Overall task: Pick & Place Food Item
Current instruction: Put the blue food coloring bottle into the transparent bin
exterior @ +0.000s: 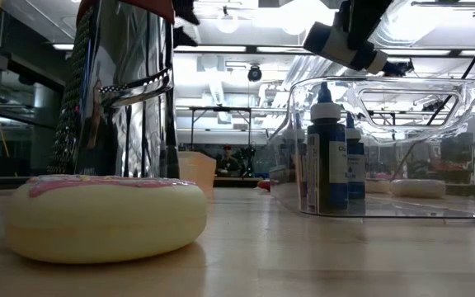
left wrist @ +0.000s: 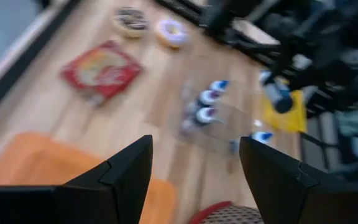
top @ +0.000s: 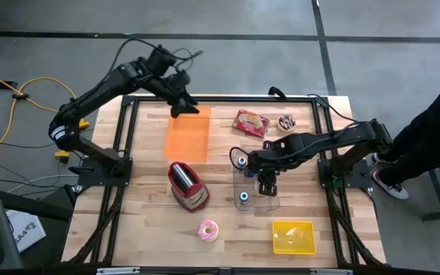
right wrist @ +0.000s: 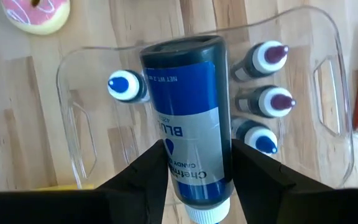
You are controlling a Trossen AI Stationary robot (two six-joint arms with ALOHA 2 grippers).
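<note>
Right gripper clamped on blue bottle over clear bin, wooden table.

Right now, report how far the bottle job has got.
Done: four small bottles already stand in the clear bin. In hand: the right gripper holds a blue bottle lying sideways above the bin, not yet released. The left gripper is open, holding nothing, over the orange tray. Left: setting this bottle down; the pink donut sits untouched on the table.
</note>
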